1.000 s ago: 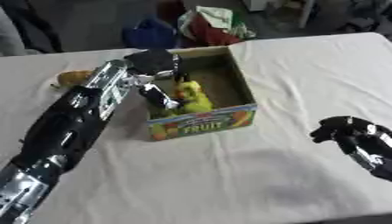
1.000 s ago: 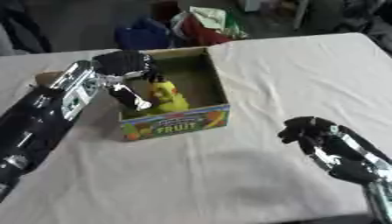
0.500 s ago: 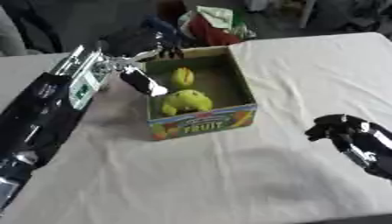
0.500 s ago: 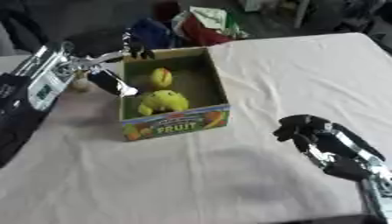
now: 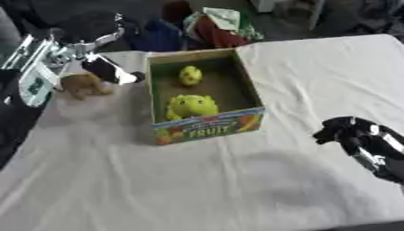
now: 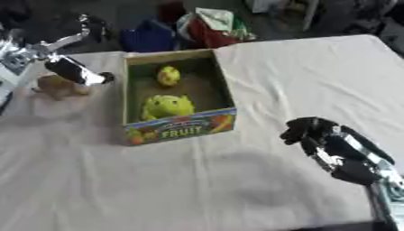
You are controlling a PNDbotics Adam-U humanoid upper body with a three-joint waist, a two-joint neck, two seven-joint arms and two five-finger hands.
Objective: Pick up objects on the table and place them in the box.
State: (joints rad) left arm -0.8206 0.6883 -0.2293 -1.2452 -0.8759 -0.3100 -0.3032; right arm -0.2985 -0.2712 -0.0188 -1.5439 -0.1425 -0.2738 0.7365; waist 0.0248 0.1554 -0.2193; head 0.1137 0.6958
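Cardboard forms the open-topped fruit box (image 5: 207, 127), printed "FRUIT" on its near wall, which stands on the white tablecloth (image 5: 197, 189) and serves as the reference landmark. Inside it lie two items: a large yellow-green soft toy (image 5: 192, 106) against the near wall and a smaller yellow rounded item (image 5: 189, 75) toward the far wall.

One second ago the left hand was down inside the box with yellow items at its fingers. Half a second ago it had lifted clear to the box's far-left corner. The left hand (image 5: 110, 72) now sits to the left of the box, outside its left wall, and both yellow items remain in the box. Judgement: a deposit has been completed and the arm is withdrawing toward the next pick.

The fingers of the left hand appear extended and hold nothing visible, though motion blur limits certainty. A small tan-brown soft item (image 5: 83, 85) lies on the cloth to the left of the box, well clear of its wall. It sits just beside the left hand, on the side away from the box, slightly nearer the camera; contact cannot be confirmed. It is the only loose item visible on the table and is the probable next target.

The right hand (image 6: 315, 135) hovers to the right of the box and nearer the camera, fingers curled, holding nothing.
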